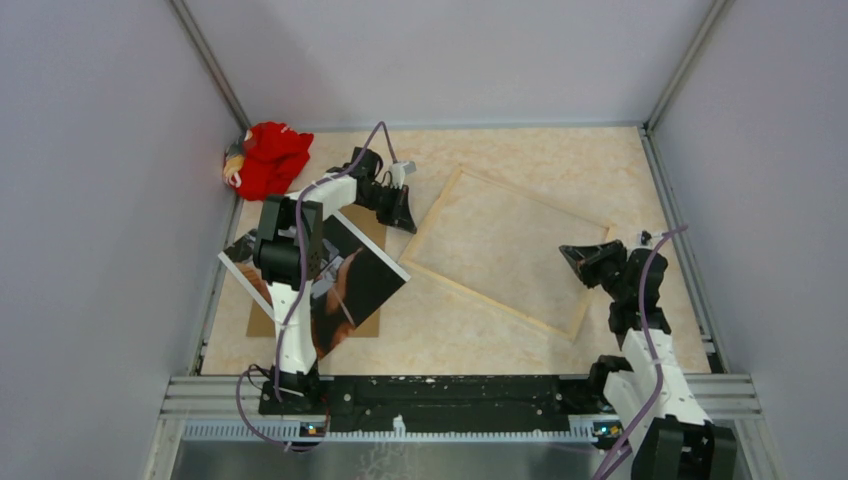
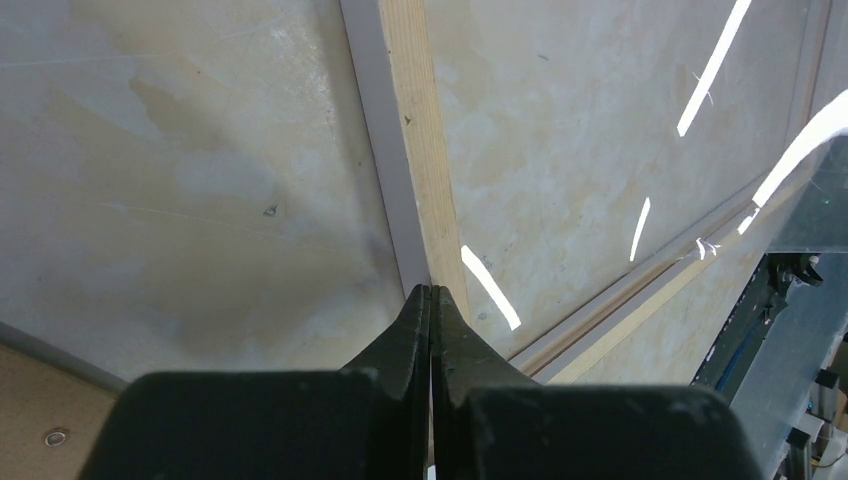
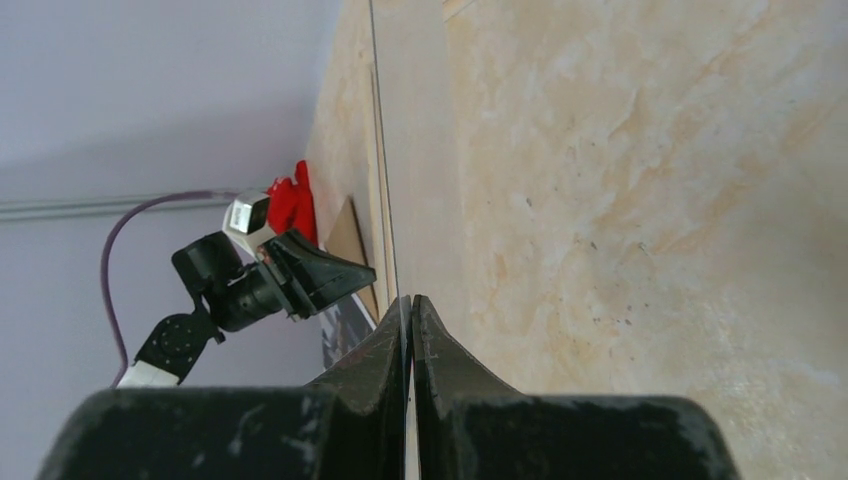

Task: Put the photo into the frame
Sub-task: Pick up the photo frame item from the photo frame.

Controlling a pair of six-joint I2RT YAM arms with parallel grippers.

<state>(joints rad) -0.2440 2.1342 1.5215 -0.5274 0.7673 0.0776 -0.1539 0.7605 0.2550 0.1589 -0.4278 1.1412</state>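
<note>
The frame (image 1: 490,299) lies rear side up, turned at an angle, right of centre; its light wood rail (image 2: 420,130) runs up from my left fingertips. The photo (image 1: 360,280) lies face up at the left on a brown backing board (image 1: 262,322), partly under my left arm. My left gripper (image 1: 408,222) (image 2: 431,290) is shut, its tips on the frame's left rail near a corner. My right gripper (image 1: 563,250) (image 3: 410,300) reaches over the frame's right rail. It is rolled on its side and shut on a thin clear pane seen edge-on.
A red cloth (image 1: 268,158) lies in the far left corner. Grey walls close in the table on three sides. A metal rail (image 1: 450,385) runs along the near edge. Glare streaks show on the pane inside the frame.
</note>
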